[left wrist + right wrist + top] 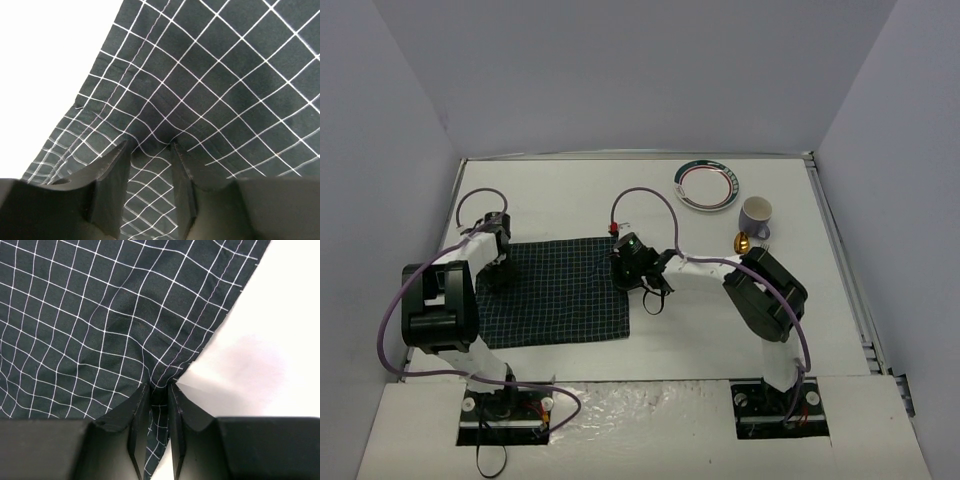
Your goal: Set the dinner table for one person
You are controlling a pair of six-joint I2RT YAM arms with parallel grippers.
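Left fingers (112, 190) and right fingers (137, 432) each pinching opposite edges of checked cloth (560, 290), dinner table (720, 325) just beneath

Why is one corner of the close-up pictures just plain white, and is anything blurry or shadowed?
Left wrist view: the table glares to blank white beside the sharp cloth; the left pincer is near-black, slightly soft. Right wrist view: same white table, with a faint grey shadow beside the cloth. Top external view: even light, soft shadows, nothing blurred.
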